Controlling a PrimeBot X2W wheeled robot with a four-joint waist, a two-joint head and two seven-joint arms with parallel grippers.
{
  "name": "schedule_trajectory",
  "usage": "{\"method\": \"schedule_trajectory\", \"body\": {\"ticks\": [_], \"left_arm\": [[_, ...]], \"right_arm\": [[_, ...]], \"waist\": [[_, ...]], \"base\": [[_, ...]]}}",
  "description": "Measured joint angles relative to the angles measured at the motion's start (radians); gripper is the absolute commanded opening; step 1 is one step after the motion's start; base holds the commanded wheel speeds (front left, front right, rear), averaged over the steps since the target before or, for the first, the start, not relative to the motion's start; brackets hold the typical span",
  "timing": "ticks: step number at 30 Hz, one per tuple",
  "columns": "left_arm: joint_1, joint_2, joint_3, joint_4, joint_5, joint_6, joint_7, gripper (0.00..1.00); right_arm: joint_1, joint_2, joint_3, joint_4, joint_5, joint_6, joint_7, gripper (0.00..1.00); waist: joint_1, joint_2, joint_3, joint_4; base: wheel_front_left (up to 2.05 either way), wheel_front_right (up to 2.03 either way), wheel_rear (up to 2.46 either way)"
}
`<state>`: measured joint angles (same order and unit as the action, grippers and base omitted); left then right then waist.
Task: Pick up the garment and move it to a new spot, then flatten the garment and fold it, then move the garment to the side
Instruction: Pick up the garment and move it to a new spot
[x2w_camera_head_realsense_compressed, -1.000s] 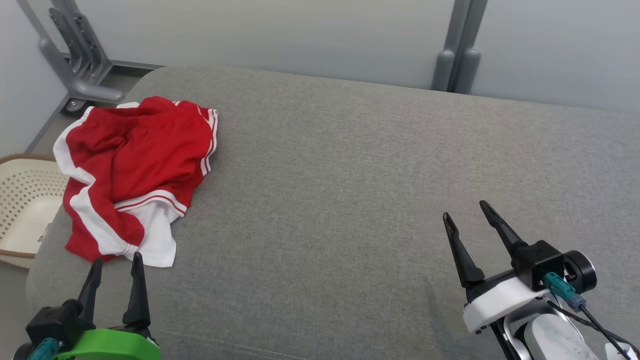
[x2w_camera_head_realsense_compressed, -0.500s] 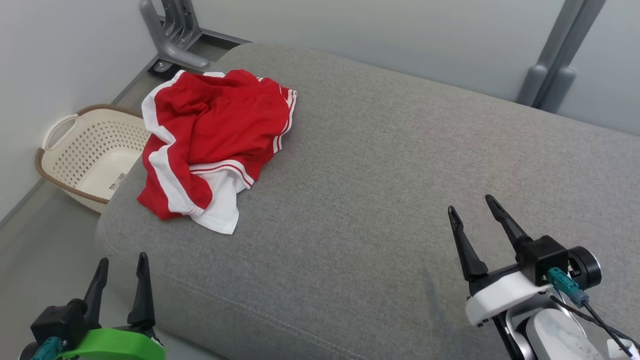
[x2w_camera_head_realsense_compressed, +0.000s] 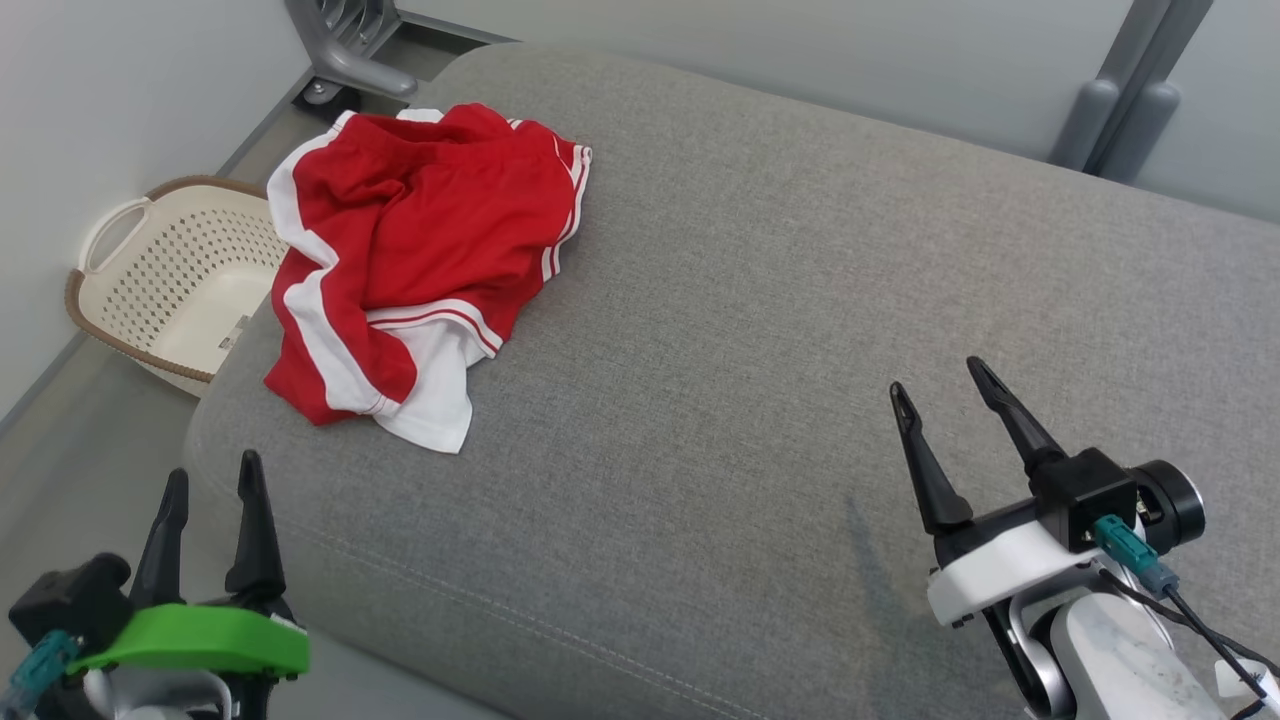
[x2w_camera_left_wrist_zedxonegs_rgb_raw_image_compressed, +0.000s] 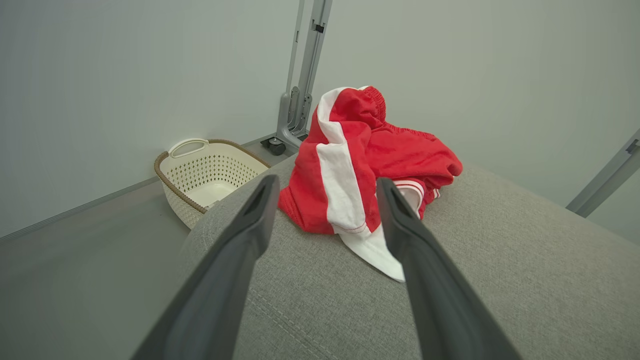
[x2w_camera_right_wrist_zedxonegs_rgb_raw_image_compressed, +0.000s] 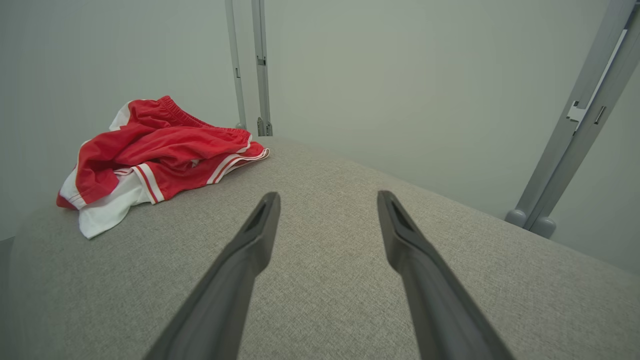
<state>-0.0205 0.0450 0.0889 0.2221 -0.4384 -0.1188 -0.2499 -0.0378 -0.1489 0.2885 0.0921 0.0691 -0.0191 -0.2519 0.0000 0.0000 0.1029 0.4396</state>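
Note:
A crumpled red garment (x2w_camera_head_realsense_compressed: 420, 250) with white side bands and stripes lies near the left end of the grey cushioned surface (x2w_camera_head_realsense_compressed: 760, 330). It looks like a pair of shorts (x2w_camera_left_wrist_zedxonegs_rgb_raw_image_compressed: 360, 155); the right wrist view has the same garment (x2w_camera_right_wrist_zedxonegs_rgb_raw_image_compressed: 165, 150) at its left. My left gripper (x2w_camera_head_realsense_compressed: 212, 478) stands open at the surface's near left corner, short of the garment, holding nothing. Well to the right, my right gripper (x2w_camera_head_realsense_compressed: 938, 378) hovers open over bare fabric, nothing between its fingers.
A cream perforated laundry basket (x2w_camera_head_realsense_compressed: 160, 290) sits on the floor left of the surface, close to the wall. Grey metal frame posts (x2w_camera_head_realsense_compressed: 1125, 95) stand behind the surface, with a bracket foot (x2w_camera_head_realsense_compressed: 345, 60) at the back left. Bare grey fabric stretches right of the garment.
The head camera has swung left, so the whole picture shifted and the basket came more fully into view. The left gripper now sits a little higher in the picture. The garment lies as before.

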Motion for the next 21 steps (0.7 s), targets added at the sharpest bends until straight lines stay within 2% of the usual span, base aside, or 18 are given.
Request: {"method": "schedule_trajectory", "body": {"ticks": [3, 9, 16, 21], "left_arm": [[-0.056, 0.004, -0.020, 0.007, -0.002, -0.005, 0.041, 1.00], [-0.207, 0.053, 0.007, 0.032, -0.046, -0.005, 0.155, 1.00], [-0.383, 0.145, 0.044, 0.087, -0.121, -0.005, 0.367, 1.00], [-0.490, 0.215, 0.037, 0.114, -0.151, -0.005, 0.481, 1.00]], "right_arm": [[-0.018, -0.008, 0.000, -0.019, -0.011, 0.000, -0.003, 1.00], [-0.037, -0.009, 0.010, -0.038, -0.019, 0.002, -0.003, 1.00], [-0.049, -0.009, 0.038, -0.058, -0.031, 0.019, -0.003, 1.00], [-0.085, -0.019, 0.049, -0.081, -0.056, 0.029, -0.003, 1.00]], "waist": [[0.0000, 0.0000, 0.024, -0.006], [0.0000, 0.0000, 0.079, -0.017], [0.0000, 0.0000, 0.167, -0.043], [0.0000, 0.0000, 0.234, -0.067]], "base": [[0.00, 0.00, 0.00], [0.00, 0.00, 0.00], [0.00, 0.00, 0.00], [0.00, 0.00, 0.00]]}}
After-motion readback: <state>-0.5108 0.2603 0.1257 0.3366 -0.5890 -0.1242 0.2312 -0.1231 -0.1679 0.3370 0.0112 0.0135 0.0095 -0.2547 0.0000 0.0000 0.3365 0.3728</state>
